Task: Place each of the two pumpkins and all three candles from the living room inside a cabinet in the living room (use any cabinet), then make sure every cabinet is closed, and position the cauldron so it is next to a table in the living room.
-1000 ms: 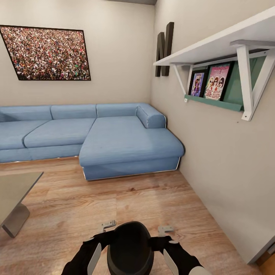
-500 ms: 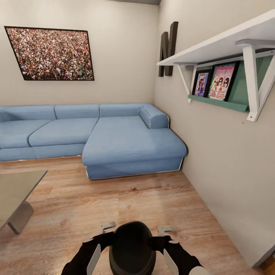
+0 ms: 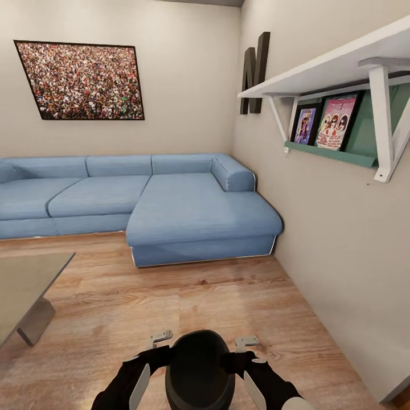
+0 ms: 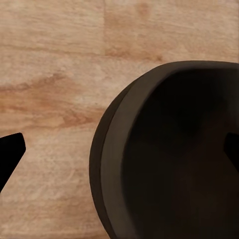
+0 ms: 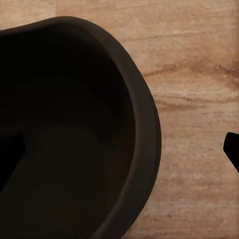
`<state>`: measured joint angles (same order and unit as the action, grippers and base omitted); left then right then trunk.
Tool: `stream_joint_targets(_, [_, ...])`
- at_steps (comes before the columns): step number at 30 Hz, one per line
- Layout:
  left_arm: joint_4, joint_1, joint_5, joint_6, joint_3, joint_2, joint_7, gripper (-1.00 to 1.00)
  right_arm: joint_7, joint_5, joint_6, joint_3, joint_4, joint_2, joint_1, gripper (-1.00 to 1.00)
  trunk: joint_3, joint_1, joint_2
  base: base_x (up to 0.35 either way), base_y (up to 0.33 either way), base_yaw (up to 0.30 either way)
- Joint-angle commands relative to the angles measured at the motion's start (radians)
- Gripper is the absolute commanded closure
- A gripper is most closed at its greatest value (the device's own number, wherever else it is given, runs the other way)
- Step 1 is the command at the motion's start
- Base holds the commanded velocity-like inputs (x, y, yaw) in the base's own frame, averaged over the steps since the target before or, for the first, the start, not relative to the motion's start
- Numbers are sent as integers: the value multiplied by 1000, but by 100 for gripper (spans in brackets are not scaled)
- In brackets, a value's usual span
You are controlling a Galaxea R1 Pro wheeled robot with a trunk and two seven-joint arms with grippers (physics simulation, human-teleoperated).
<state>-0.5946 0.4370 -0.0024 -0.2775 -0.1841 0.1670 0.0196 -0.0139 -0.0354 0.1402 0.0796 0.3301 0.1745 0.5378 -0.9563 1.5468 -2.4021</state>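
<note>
Facing a blue L-shaped sofa [image 3: 171,205] set against the far wall, with a crowd picture [image 3: 82,80] hung above it and a white shelf [image 3: 336,60] over two framed prints [image 3: 336,119] on the right-hand wall. Cauldron [image 3: 199,370], black and wide-mouthed: located low and centred in the head view, just ahead of the trunk, flanked by both black forearms, over the wood-plank floor [image 3: 228,302]; resting on or raised off the floor not determinable. Positioned apart from the table [image 3: 23,279], with bare floor between; one glossy grey corner and one block leg visible at the left. Left end effector [image 4: 119,152]: jaws spread wide, straddling the cauldron wall, one of the fingers [image 4: 10,152] outside over the floor and the other inside the mouth, neither seen touching the wall. Right end effector [image 5: 122,154]: same arrangement on the opposite side, jaws wide, one finger inside and one outside; firm grip apparently absent, though fingertips mostly cut off.
</note>
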Motion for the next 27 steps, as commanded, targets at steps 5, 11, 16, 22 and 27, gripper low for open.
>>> stream_joint_targets(5, [-2,0,0,-6,-5,2,2,-100,0,-4,6,2,1,0,0,-100,-1,0,0,0,0,2])
stream_joint_targets(11, [-2,0,-1,-6,-5,2,2,-100,0,-4,6,3,-1,0,1,-100,-1,0,0,0,0,109])
stream_joint_targets(16, [-2,0,-1,-6,-5,2,2,-100,0,-4,6,3,-1,0,0,-100,-1,0,0,0,0,233])
stream_joint_targets(22, [-2,0,-1,-6,-5,2,3,-100,1,-4,6,2,-1,0,0,-100,-1,0,0,0,0,95])
stream_joint_targets(27, [-2,0,0,-6,-5,2,2,-100,5,-3,1,1,0,0,0,-100,-1,0,0,0,0,19])
